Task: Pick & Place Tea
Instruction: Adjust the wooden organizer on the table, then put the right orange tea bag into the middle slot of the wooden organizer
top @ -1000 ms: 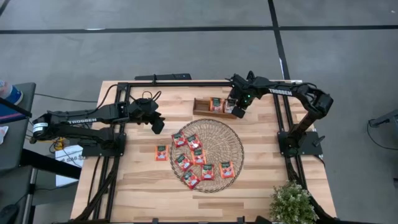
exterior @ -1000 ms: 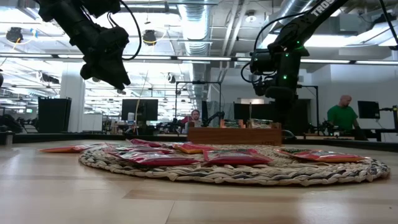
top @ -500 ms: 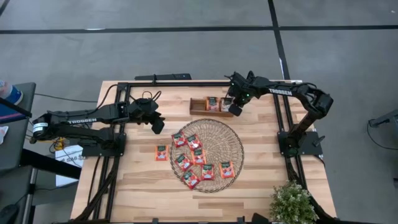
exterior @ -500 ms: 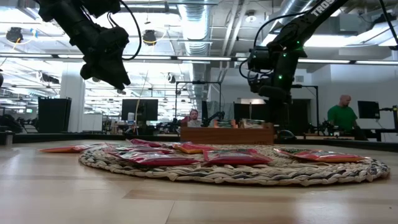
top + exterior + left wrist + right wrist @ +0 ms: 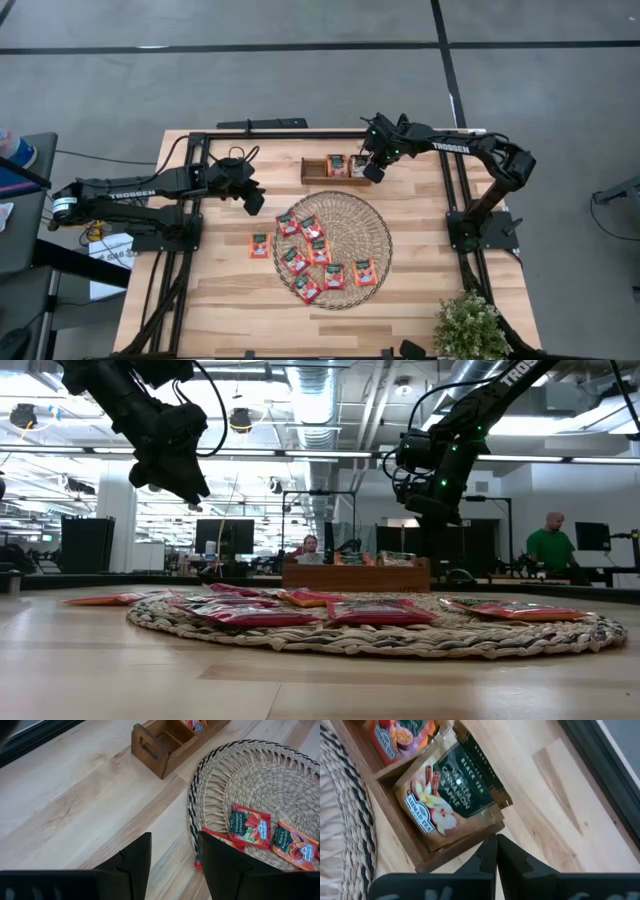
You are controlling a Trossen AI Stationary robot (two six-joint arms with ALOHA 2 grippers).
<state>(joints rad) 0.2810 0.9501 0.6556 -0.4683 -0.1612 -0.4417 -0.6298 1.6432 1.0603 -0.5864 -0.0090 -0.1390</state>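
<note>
Several red-orange tea sachets (image 5: 320,250) lie flat on the round woven mat (image 5: 375,225). One more sachet (image 5: 260,245) lies on the bare table left of the mat. The wooden tray (image 5: 315,170) stands on the table beyond the mat and holds an orange sachet (image 5: 395,735) and a brown-and-dark vanilla sachet (image 5: 447,795). My right gripper (image 5: 372,172) is shut at the tray's right end. My left gripper (image 5: 255,203) hangs open above the table, left of the mat, touching nothing. My right gripper (image 5: 496,840) has its shut fingertips against the outside of the tray's right end wall (image 5: 465,851), near a corner. It comes slanting down from the table's right side. The tray stands flat on the table.
A potted plant (image 5: 468,328) stands at the table's near right corner. Dark arm frames run along the left and right sides. Bare wood lies left of the tray (image 5: 155,750) and near the mat (image 5: 260,775). People (image 5: 548,550) show in the room behind.
My right gripper has moved toward the table's left edge, staying shut, and the wooden tray has slid left along the table ahead of it, keeping its sachets.
</note>
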